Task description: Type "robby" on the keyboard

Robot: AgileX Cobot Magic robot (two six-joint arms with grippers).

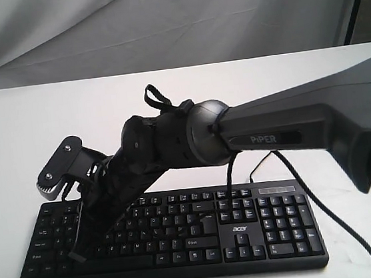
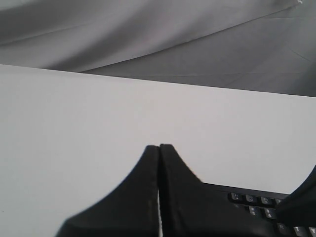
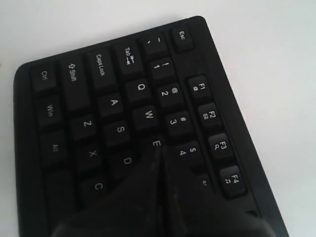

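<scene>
Right arm [image 1: 317, 120] fills the near foreground of the exterior view and reaches across to the letter end of the keyboard [image 1: 183, 236]. The keyboard lies flat on the white table [image 1: 12, 145], along its near edge, number pad toward the right arm's base.

Right gripper [image 3: 159, 153]: jaws pressed together, holding nothing, used as a single pointed tip. In the wrist view the tip sits at the edge of the E key [image 3: 156, 143], beside 4, and the finger bodies cover the spot where R should be. Cannot tell whether a key is pressed down or the tip only hovers.

Left gripper [image 2: 159, 148]: jaws also closed with nothing between them, held well above the table off the keyboard's left end. Only a corner of the keys is in view, so it is not engaged.

Progress: no screen is visible, so typed letters cannot be confirmed. Judging by the tip's position, the step in hand is likely the first letter, "r". If so, "o", "b", "b" and "y" remain, all further along the letter rows toward the keyboard's middle.
</scene>
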